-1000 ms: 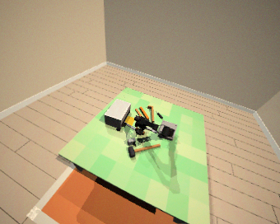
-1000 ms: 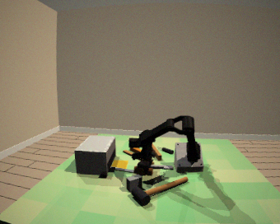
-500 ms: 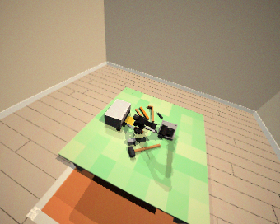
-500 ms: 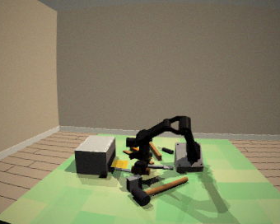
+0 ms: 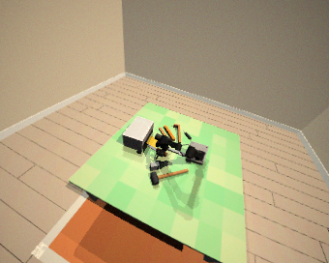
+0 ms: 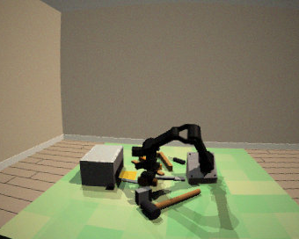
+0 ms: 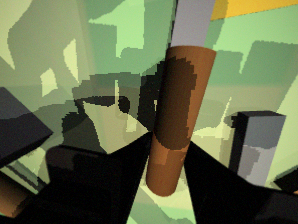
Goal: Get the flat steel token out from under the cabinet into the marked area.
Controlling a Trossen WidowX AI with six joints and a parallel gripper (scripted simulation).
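The cabinet is a box with a light top and dark sides. The yellow marked area lies in front of it. My gripper is shut on the brown round handle of a tool, low over the table. The tool's flat grey blade reaches toward the cabinet, along the near side of the yellow area. Whether its tip touches the table or goes under the cabinet, I cannot tell. The token cannot be made out in any view.
A hammer and a grey block-shaped head lie on the camera side. A light grey bar lies by my gripper. Orange pieces and a black piece lie behind.
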